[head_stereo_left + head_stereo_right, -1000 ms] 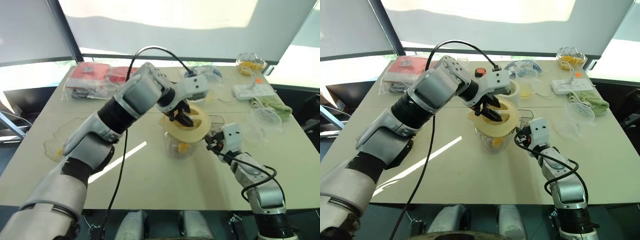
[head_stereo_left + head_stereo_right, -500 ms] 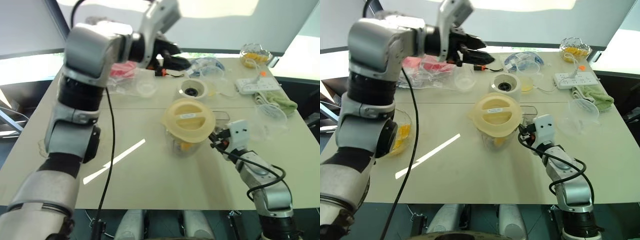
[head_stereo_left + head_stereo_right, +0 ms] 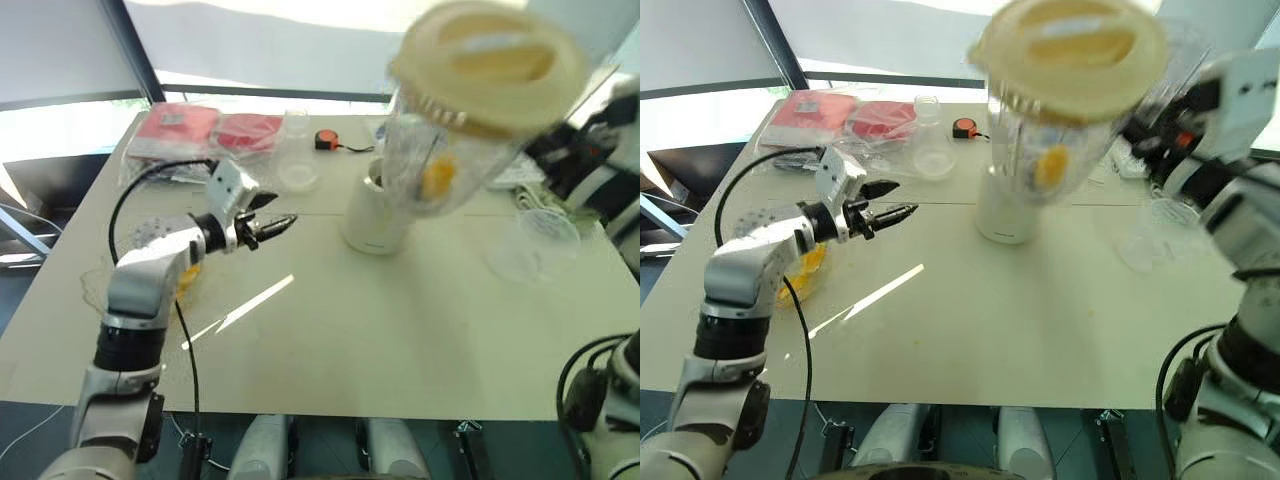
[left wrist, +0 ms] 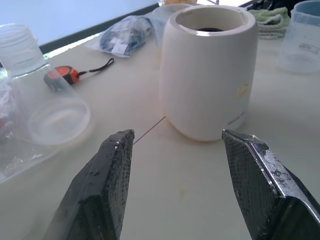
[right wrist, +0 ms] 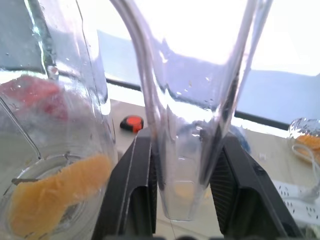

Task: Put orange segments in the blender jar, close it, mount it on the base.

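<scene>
— Daylight floods the window behind the pale table (image 3: 400, 340); what do the head views give?

— Up close to the camera, blurred and cut by the top edge, the blender jar (image 3: 440, 160) hangs in the air, tilted, with a pale yellow lid (image 3: 487, 62) on it and an orange segment (image 3: 436, 176) showing through the wall. Below and beside it the base (image 3: 375, 212) stands on the table, its top partly hidden by the jar.

— And the right gripper?

— Its arm (image 3: 1230, 130) sits at the right edge behind the jar; the fingers cannot be made out there. On the other side, the left gripper (image 3: 268, 229) hovers over the table, jaws apart, nothing in them. A wavy clear bowl (image 3: 800, 270) with orange pieces is half covered by that arm.

— Left wrist view?

— Both black fingers (image 4: 107, 185) stand well apart and empty. Between them, further off, is the base (image 4: 207, 70), with only a sliver of its dark coupling visible over the rim. A clear cup (image 4: 47, 107) and an orange tape measure (image 4: 62, 76) lie beyond.

— Right wrist view?

— Here the right gripper (image 5: 182, 187) is closed on the jar's clear handle (image 5: 185, 125), a pad pressing each side. The jar wall runs out of frame, and a segment (image 5: 55, 200) lies inside near the blade, smeared by the plastic.
</scene>
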Controlling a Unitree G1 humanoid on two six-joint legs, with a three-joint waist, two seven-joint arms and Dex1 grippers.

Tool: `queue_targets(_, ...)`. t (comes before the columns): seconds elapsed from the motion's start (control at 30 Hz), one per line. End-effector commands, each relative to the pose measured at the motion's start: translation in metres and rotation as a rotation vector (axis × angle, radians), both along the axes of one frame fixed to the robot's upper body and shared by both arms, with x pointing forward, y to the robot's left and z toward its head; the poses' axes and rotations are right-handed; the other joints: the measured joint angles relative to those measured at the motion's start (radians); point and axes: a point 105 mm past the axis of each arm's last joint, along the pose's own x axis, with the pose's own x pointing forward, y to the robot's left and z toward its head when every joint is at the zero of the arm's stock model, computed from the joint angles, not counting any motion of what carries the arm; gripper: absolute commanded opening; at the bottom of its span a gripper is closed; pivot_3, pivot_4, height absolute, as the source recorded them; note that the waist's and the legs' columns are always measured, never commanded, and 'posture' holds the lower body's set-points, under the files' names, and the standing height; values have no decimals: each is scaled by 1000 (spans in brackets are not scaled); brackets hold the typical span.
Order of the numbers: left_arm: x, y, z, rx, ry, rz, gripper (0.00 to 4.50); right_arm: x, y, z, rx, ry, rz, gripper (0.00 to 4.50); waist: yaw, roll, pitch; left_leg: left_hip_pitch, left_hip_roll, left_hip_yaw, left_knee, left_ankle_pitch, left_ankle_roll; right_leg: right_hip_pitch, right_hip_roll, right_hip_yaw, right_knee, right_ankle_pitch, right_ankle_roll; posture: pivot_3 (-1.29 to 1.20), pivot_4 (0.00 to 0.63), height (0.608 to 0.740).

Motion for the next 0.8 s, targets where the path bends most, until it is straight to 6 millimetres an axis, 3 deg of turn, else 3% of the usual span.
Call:
queue_targets(0.03,-13,-11,19,-82,-97,-11,2906,14,-10,38,59,-86,-56,887,0,-1,0,0,0,0,0,0,0,0,0,0,0,0,0,0,150,740)
queue_targets(0.23,-21,-22,20,-119,-112,14,2906,63,-12,22,80,-29,-91,887,-3,-1,0,0,0,1,-1,0,0,0,1,0,0,0,0,0,150,740)
queue_targets(0.4,-24,-20,25,-118,-135,40,2906,87,-4,6,94,21,-68,887,-3,0,1,-1,0,3,-1,0,0,-2,4,0,1,0,1,0,150,740)
queue_targets(0.6,-24,-17,25,-108,-134,66,2906,99,9,-18,115,80,-37,887,-3,0,0,-11,1,3,0,1,-2,-12,6,0,2,1,1,0,150,740)
queue_targets(0.8,-20,-16,32,-100,-144,71,2906,96,30,-28,92,108,22,887,-2,0,0,-11,1,2,1,2,-2,-12,7,0,2,1,1,0,150,740)
